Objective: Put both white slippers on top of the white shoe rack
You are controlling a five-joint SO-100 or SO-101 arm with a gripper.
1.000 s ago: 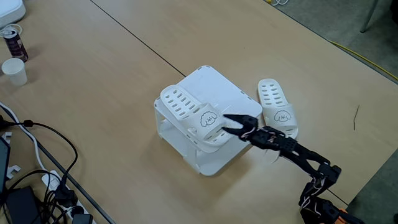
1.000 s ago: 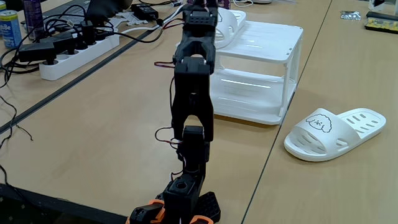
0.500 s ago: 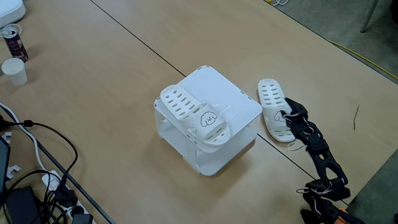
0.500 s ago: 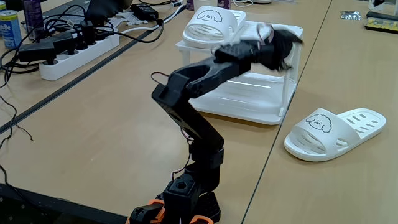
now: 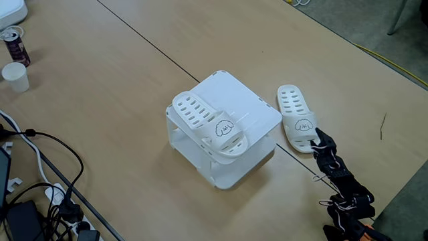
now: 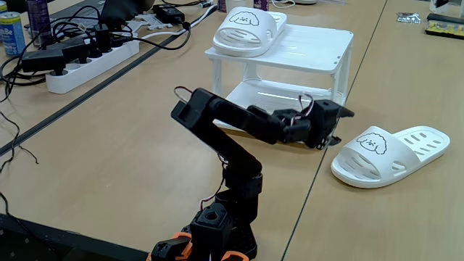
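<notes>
- Fixed views both show one slipper [image 5: 209, 125] already lying on top of the shoe rack [image 5: 249, 107], toe overhanging the near-left edge; the second slipper [image 5: 298, 118] sits on the table [image 5: 114, 87] just right of the rack, toe end toward the arm.
- Low over the table, the gripper [image 6: 335, 125] hangs just beside that second slipper's [image 6: 384, 154] toe end, not gripping anything; whether its jaws are wide or narrow I cannot tell, as they are dark and small.
- To do this step well, I judge the jaws should take the strap arch or one side wall of the slipper, then lift it clear above the rack's [image 6: 304, 51] top edge before swinging over.
- Free space on the rack top is on the far-right half; set it there so it does not knock the first slipper [image 6: 245, 30] off.
- Standing in the way: the rack's right side wall.
- Well apart, far left: a can [image 5: 15, 45], a paper cup [image 5: 15, 76], cables [image 5: 47, 174] and a power strip [image 6: 90, 59].
</notes>
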